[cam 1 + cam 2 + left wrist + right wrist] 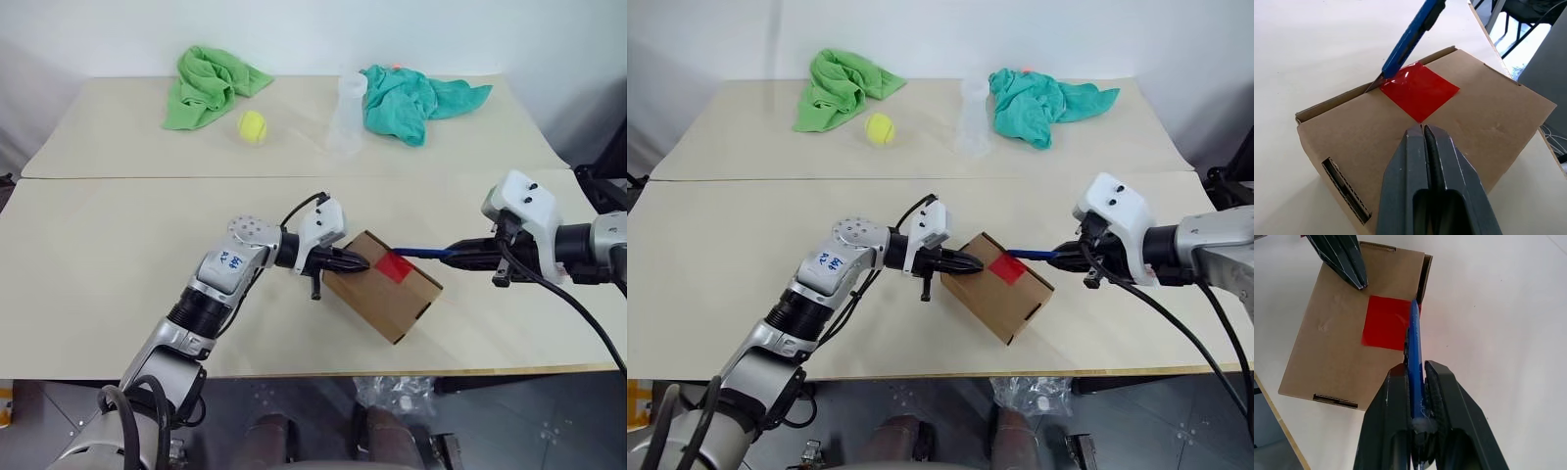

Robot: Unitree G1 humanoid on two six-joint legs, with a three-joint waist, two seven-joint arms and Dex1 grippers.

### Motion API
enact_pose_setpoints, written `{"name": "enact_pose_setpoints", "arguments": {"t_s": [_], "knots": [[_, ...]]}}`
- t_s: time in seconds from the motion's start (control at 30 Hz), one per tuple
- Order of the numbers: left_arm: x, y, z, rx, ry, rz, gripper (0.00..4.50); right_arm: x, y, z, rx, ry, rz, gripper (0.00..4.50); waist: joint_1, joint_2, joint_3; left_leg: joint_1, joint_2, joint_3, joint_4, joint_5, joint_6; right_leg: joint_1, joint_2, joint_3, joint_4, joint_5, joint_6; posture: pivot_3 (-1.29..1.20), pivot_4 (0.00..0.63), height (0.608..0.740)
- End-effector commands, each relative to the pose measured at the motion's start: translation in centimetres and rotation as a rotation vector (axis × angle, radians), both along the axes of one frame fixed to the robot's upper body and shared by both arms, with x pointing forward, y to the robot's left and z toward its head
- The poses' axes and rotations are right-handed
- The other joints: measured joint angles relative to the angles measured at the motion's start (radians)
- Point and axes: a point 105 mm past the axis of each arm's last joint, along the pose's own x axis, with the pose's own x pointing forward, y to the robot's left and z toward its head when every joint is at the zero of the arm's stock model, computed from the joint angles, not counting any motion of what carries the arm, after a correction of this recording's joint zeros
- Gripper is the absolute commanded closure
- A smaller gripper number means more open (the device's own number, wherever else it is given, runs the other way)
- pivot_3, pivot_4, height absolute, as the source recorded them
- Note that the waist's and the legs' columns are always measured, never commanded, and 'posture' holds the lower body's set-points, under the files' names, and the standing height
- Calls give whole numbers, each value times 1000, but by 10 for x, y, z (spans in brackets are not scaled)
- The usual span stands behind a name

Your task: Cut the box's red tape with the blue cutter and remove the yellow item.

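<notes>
The brown cardboard box (382,286) lies closed near the table's front edge, its red tape (394,265) on the lid by the far edge. My left gripper (359,262) is shut, its tips pressed on the lid's left part. My right gripper (458,255) is shut on the blue cutter (418,253), which points left from it. The cutter's blade tip (1374,83) meets the tape's corner at the lid seam. The yellow item is hidden.
A green cloth (208,84) and a yellow-green tennis ball (252,125) lie at the back left. A clear plastic cup (349,113) and a teal cloth (416,100) sit at the back right. The table's front edge (411,372) runs just below the box.
</notes>
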Motion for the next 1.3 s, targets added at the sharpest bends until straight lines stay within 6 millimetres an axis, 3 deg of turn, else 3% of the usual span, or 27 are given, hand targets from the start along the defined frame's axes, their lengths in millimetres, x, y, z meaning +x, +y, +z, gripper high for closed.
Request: {"name": "enact_pose_setpoints", "arguments": {"t_s": [0.03, 0.23, 0.63, 1.3], "knots": [[2, 3, -7, 14, 8, 36, 4411, -11, 1, -10, -37, 94, 24, 4187, 0, 0, 0, 0, 0, 0, 0, 0, 0, 0, 0, 0, 0, 0, 0, 0, 150, 740], [2, 5, -11, 53, 16, 37, 4411, -15, 0, -11, -57, 136, 18, 4187, 0, 0, 0, 0, 0, 0, 0, 0, 0, 0, 0, 0, 0, 0, 0, 0, 150, 740], [-9, 9, -31, 339, 63, 16, 4411, -17, 8, -8, -59, 150, 45, 4187, -3, 1, -1, 0, 0, 0, -1, 0, 0, 0, 1, 0, 0, 0, 0, 0, 150, 740], [-6, 8, -35, 351, 80, 71, 4411, -26, 8, -18, -79, 362, -36, 4187, -3, 0, -6, 1, 0, -1, -1, 0, -1, 0, -1, 0, -1, 0, -1, 0, 150, 740]]}}
